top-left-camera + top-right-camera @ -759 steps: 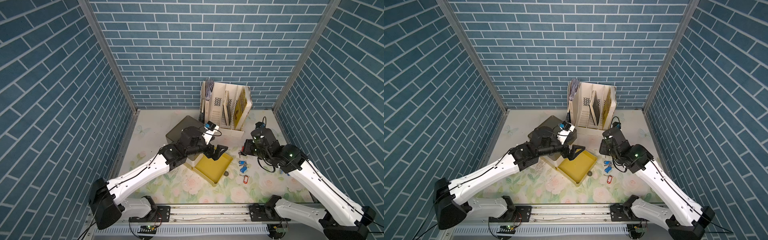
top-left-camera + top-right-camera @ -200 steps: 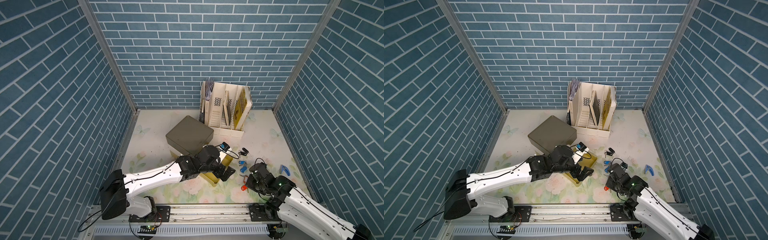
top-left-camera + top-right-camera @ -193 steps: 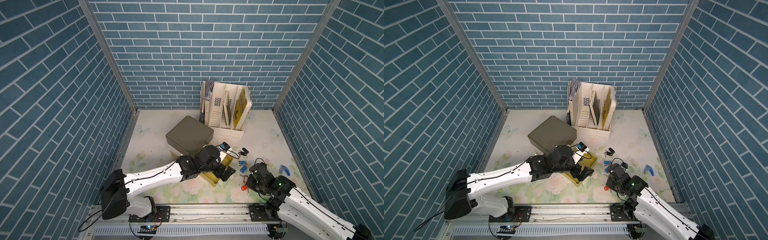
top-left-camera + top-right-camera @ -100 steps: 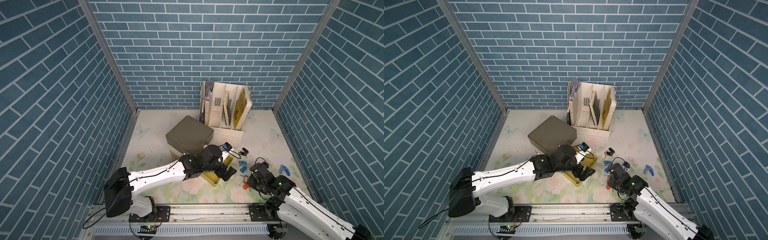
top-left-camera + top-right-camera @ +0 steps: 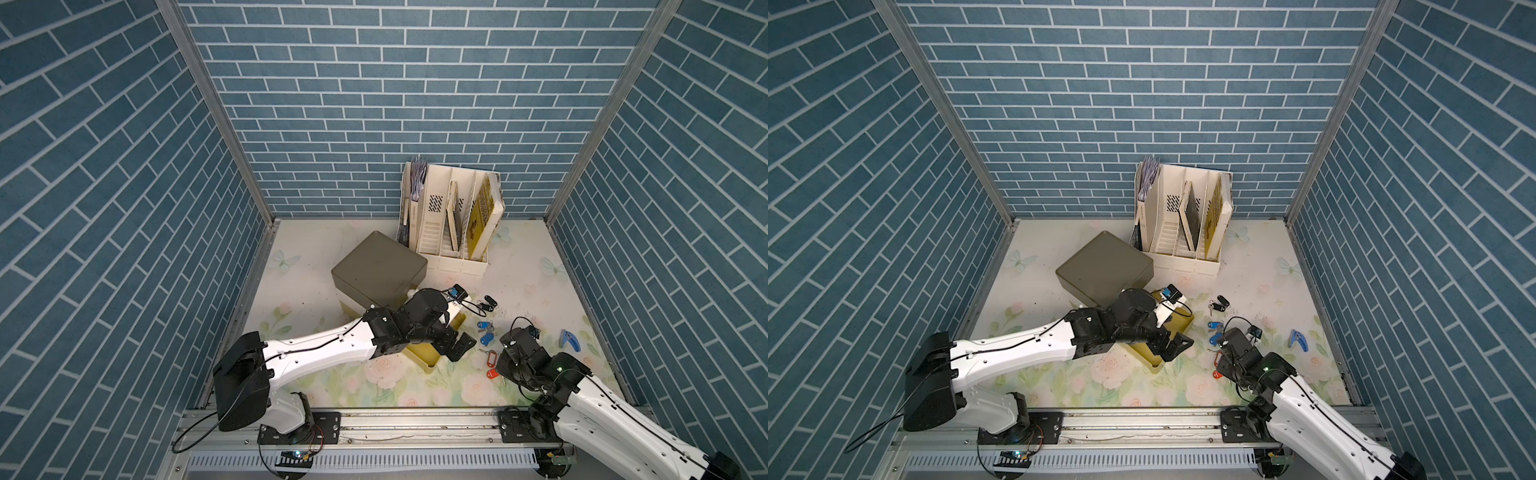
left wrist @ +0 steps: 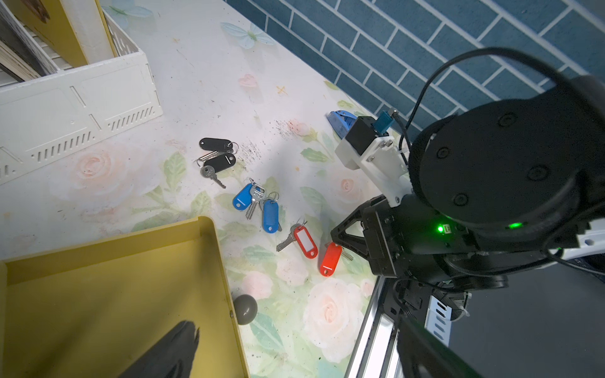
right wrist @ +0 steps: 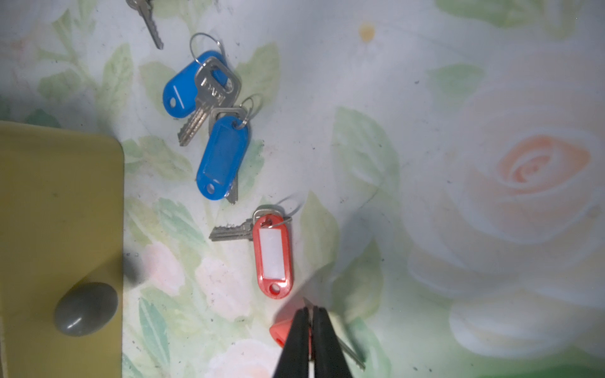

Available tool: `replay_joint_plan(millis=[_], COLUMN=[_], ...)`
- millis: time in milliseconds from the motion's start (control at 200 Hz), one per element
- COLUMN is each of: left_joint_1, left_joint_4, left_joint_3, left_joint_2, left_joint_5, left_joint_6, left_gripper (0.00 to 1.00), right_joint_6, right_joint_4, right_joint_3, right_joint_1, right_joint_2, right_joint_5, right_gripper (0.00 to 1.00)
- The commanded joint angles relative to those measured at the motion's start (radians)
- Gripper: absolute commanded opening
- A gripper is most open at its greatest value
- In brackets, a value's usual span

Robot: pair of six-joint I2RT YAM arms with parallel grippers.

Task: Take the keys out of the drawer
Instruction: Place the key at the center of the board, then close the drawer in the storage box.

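All the keys lie on the floral table to the right of the drawer. The black-fob bunch (image 5: 487,302) (image 6: 216,157) is farthest back. The blue-tag bunch (image 5: 484,332) (image 7: 212,131) comes after it. The red-tag bunch (image 5: 492,365) (image 6: 307,243) (image 7: 273,255) is nearest the front. My right gripper (image 7: 311,307) (image 6: 335,240) is down at the table. Its jaws are pinched on one red tag of that bunch, with only a slit between them. The yellow drawer (image 6: 98,294) is pulled out of the olive box (image 5: 378,270) and looks empty. My left gripper (image 5: 455,347) (image 6: 298,327) hangs wide open over the drawer's front edge, above its grey knob (image 6: 245,309).
A white file organiser (image 5: 451,224) with books stands at the back, behind the box. A small blue clip (image 5: 568,340) lies near the right wall. The metal rail (image 5: 415,424) runs along the table's front edge, close behind my right wrist.
My right gripper has sunk a long way with one of the red-tag keys, which now rests on the table, and a thin slit has appeared between its jaws. The left arm has shifted slightly right.
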Motion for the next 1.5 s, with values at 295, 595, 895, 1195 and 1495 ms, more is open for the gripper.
replay_joint_plan(millis=[295,595,895,1195,1495], left_joint_1=[-0.008,-0.007,0.059,0.314,0.455], left_joint_4=[-0.01,-0.068,-0.244,-0.304,-0.346], left_joint_3=[0.033,0.075,0.157,0.135,0.14], left_joint_2=[-0.004,-0.072,-0.179,-0.229,-0.185], left_joint_5=[0.003,-0.094,-0.241,-0.029,0.107], left_joint_6=[0.007,0.045,0.03,-0.015,-0.05], left_gripper=[1.0,1.0,1.0,1.0,1.0], right_joint_6=[-0.007,-0.134,-0.217,-0.218,-0.19], right_joint_4=[-0.004,0.081,0.216,0.316,0.425], right_joint_3=[0.024,0.152,0.185,0.138,0.082], right_joint_1=[-0.006,-0.005,-0.004,-0.001,0.0], right_joint_2=[-0.021,0.051,0.12,0.161,0.189], right_joint_5=[0.03,-0.042,-0.217,-0.348,-0.433], right_gripper=[0.42,0.44,0.44,0.44,0.44])
